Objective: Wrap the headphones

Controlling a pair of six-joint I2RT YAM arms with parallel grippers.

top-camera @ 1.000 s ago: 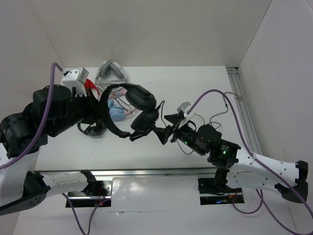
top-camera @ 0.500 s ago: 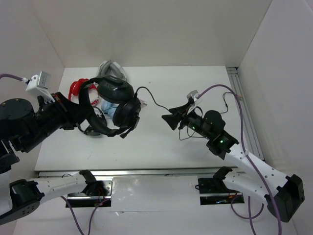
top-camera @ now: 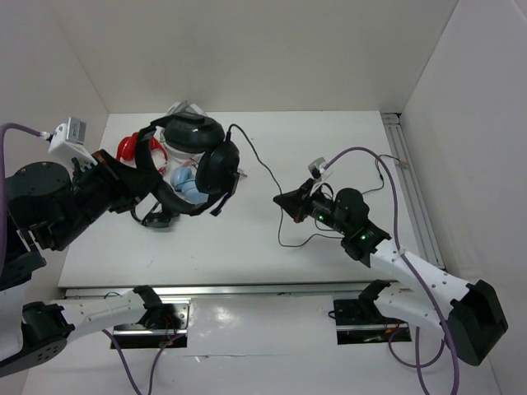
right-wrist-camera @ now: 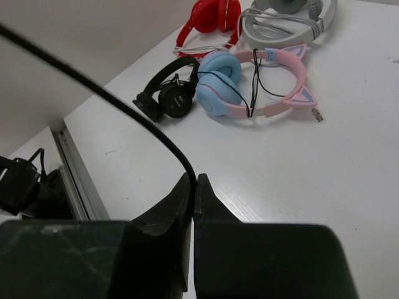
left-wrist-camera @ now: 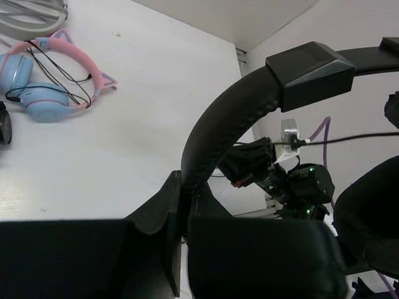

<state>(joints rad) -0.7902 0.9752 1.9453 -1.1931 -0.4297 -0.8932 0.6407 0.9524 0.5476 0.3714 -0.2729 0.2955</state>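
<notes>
Your left gripper (left-wrist-camera: 184, 193): clenched on the band (left-wrist-camera: 218, 124) of the headphones (top-camera: 198, 156), holding them up.
Your right gripper (right-wrist-camera: 193, 187): pinched shut on the thin cable (right-wrist-camera: 124, 106); a second ago its jaws stood wide beside the lower ear cup.
The headphones: in the air over the left of the table (top-camera: 329, 132), swung left and away from your right arm since then.
The cable: arcs from the ear cup to your right gripper, slack looping below it.
Other pairs: pink-and-blue pair (right-wrist-camera: 249, 81), red pair (right-wrist-camera: 209, 18), small black pair (right-wrist-camera: 171, 93) and grey pair (right-wrist-camera: 293, 15) lie together on the table.

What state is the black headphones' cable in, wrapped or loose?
Loose: the cable runs free from the headphones to the right gripper, shut on it.
</notes>
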